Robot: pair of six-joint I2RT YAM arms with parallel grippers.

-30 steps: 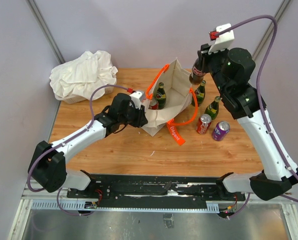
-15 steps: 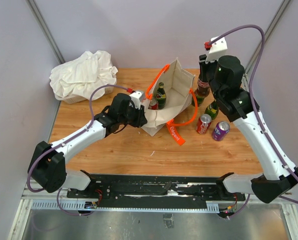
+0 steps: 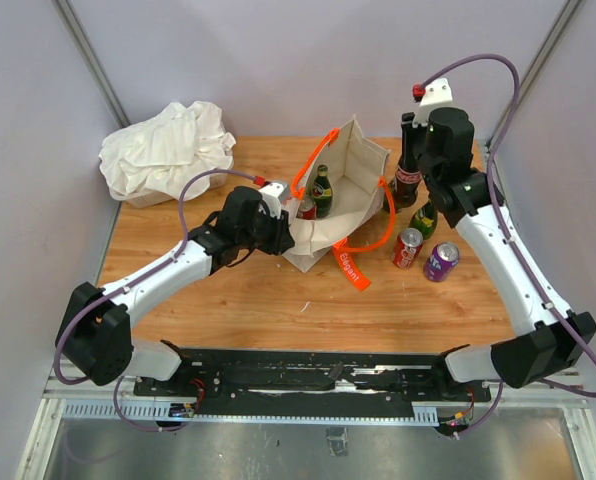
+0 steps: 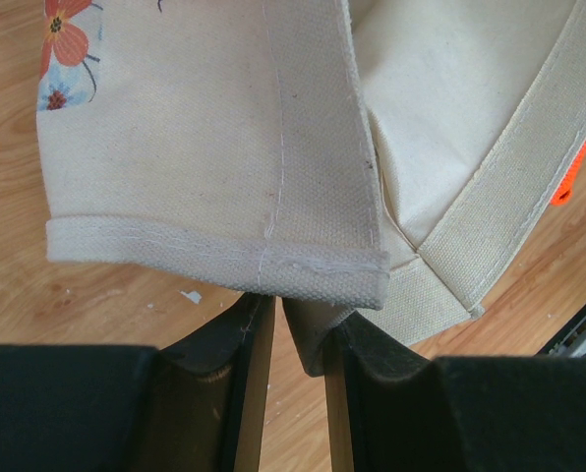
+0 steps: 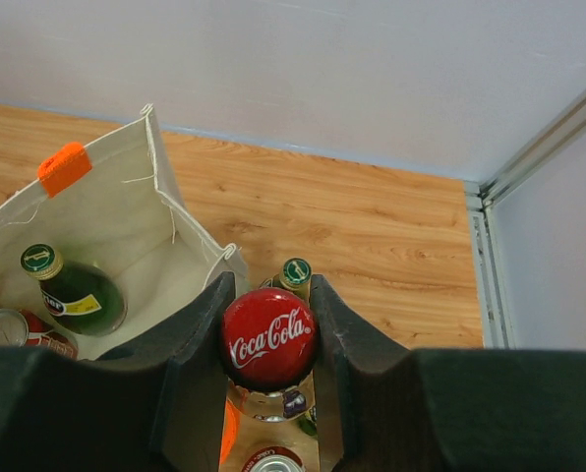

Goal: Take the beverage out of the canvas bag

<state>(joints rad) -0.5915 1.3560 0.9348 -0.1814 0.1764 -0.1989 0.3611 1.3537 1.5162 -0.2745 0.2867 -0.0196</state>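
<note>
On the left, the left tool (image 3: 284, 232) is clamped on the near hem of the canvas bag (image 3: 363, 165), which stands open mid-surface (image 3: 238, 300). The left wrist view shows the cloth pinched between the tool's two sides. A small flower print (image 4: 57, 29) shows on that wall, with no words on it.

A green bottle (image 3: 321, 192) and a red can (image 3: 306, 209) are left inside the bag. The bottle's yellow label and the can's markings are too small to read. The orange strap (image 3: 351, 268) hanging at the front carries white lettering that reads "Elegant".

Right of the bag, the right tool (image 3: 408, 140) is closed on the neck of a cola bottle (image 3: 406, 182), which is upright outside the bag. Its red cap (image 5: 268, 337) reads "Coca-Cola". Whether its base touches the surface I cannot tell.

Further right stand another bottle (image 3: 425, 218), a second can (image 3: 408, 247) and a purple can (image 3: 440, 261). I judge the job well along, with one release and two drinks to go.
</note>
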